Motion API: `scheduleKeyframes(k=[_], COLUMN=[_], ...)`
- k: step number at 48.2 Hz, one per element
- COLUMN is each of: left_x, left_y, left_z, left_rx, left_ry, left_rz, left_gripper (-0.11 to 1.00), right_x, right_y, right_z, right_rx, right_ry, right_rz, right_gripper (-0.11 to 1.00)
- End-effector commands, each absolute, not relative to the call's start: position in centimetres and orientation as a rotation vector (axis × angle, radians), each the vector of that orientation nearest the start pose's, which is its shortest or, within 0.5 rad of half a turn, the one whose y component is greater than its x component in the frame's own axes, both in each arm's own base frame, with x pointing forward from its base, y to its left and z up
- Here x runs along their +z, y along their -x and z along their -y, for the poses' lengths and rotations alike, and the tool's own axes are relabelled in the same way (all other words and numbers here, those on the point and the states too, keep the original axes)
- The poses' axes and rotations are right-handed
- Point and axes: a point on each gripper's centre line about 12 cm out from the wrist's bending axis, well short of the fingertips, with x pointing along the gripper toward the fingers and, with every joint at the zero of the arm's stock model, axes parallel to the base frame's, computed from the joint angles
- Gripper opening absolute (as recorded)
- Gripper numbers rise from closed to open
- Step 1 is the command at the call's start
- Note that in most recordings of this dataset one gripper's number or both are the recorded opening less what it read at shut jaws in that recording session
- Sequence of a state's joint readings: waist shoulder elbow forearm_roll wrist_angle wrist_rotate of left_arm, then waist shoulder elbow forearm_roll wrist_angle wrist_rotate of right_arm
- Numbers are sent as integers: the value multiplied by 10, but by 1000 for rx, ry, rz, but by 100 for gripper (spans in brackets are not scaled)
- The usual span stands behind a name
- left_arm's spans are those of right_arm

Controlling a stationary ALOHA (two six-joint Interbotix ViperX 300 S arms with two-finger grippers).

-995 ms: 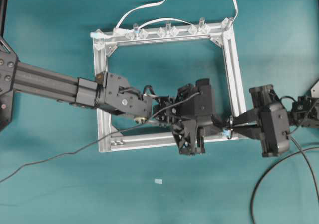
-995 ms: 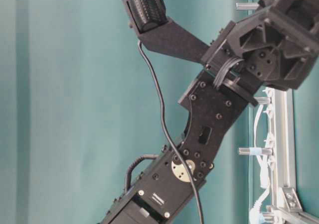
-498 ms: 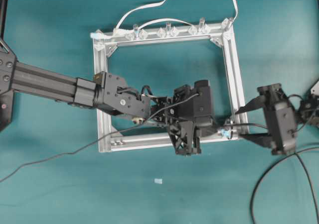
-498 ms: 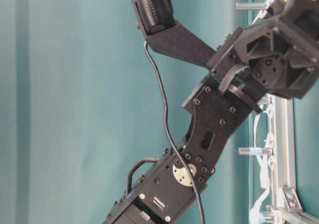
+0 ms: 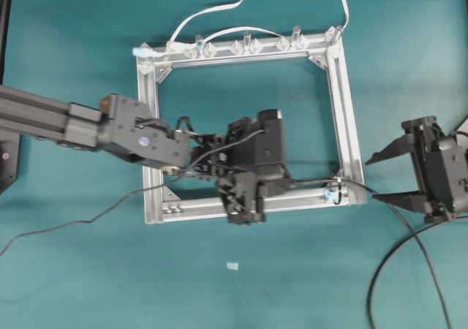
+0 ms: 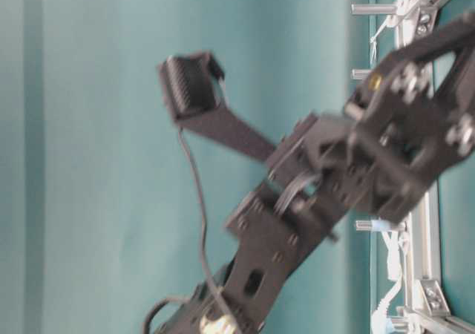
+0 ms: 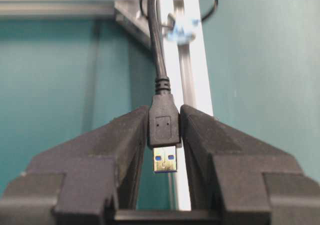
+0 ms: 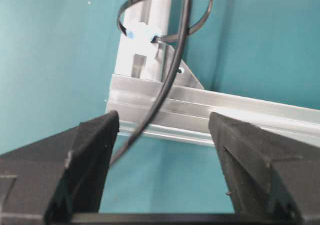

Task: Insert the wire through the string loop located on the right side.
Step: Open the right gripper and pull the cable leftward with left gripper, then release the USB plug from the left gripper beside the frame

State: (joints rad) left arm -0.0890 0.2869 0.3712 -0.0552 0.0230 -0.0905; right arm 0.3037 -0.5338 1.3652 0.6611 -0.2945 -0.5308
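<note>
Right gripper (image 5: 391, 175) let go and backed off right, jaws wide.
Left gripper (image 7: 165, 135) clamps my wire (image 5: 307, 183) by its plug; cable runs rightward through the string loop (image 5: 333, 195).

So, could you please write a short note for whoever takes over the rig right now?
Left claw: shut on the plug end of the wire, over the lower part of the metal frame.
Right claw: open and empty, off the frame's right side.
The wire runs from the plug through the string loop at the frame's lower right corner, then out over the frame edge onto the table.
Done: the wire is through the loop, and the right claw has let go.
Left: check the wire sits well in the loop, then release the plug and pull both arms clear.
</note>
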Motion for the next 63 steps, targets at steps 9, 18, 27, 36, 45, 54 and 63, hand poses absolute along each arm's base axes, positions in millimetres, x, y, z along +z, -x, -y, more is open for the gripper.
scheduleKeyframes(k=[9, 18, 27, 36, 45, 54, 63], left_x=[165, 162, 161, 158, 148, 141, 134], left_y=[-418, -373, -337, -311, -286, -270, -264], left_z=[47, 52, 51, 53, 62, 65, 63], left_rx=[-53, -68, -55, -45, -74, -85, -80], left_ry=[105, 99, 134, 164, 137, 125, 119], left_rz=[-770, -863, -913, -960, -1039, -1086, -1111], left_gripper=[23, 23, 23, 23, 23, 23, 23], right_x=[132, 133, 131, 132, 131, 131, 132], right_y=[-196, -196, -196, -195, -196, -196, -197], right_z=[-40, -40, -40, -40, -41, -42, -43], right_rx=[92, 94, 95, 95, 103, 111, 114], right_ry=[33, 33, 33, 32, 33, 29, 28], right_rz=[-570, -569, -576, -576, -584, -594, -596], right_gripper=[81, 81, 81, 81, 80, 80, 80])
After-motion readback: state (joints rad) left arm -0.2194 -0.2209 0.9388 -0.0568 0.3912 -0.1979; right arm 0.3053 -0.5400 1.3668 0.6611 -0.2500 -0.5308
